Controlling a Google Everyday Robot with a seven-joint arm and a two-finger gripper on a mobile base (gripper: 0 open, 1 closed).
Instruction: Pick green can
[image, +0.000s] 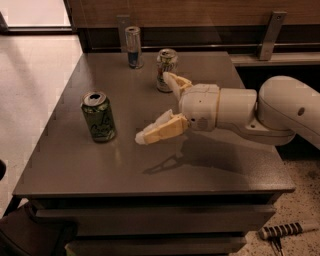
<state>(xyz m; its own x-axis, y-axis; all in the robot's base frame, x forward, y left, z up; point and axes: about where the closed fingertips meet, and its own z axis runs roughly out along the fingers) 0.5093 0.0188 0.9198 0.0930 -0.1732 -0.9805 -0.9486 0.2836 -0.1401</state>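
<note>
The green can (98, 117) is olive green with dark cursive lettering and a silver top. It stands upright on the left part of the grey table (150, 165). My gripper (155, 107) reaches in from the right above the table's middle, a short way to the right of the can and not touching it. It is open and empty: one cream finger (157, 131) points toward the can and the other (174, 82) points toward the back.
A white-and-green can (166, 70) stands just behind the far finger. A slim blue-and-silver can (133, 47) stands at the table's back edge. A wood-panelled wall with metal brackets runs behind. A striped tool (282, 231) lies on the floor at lower right.
</note>
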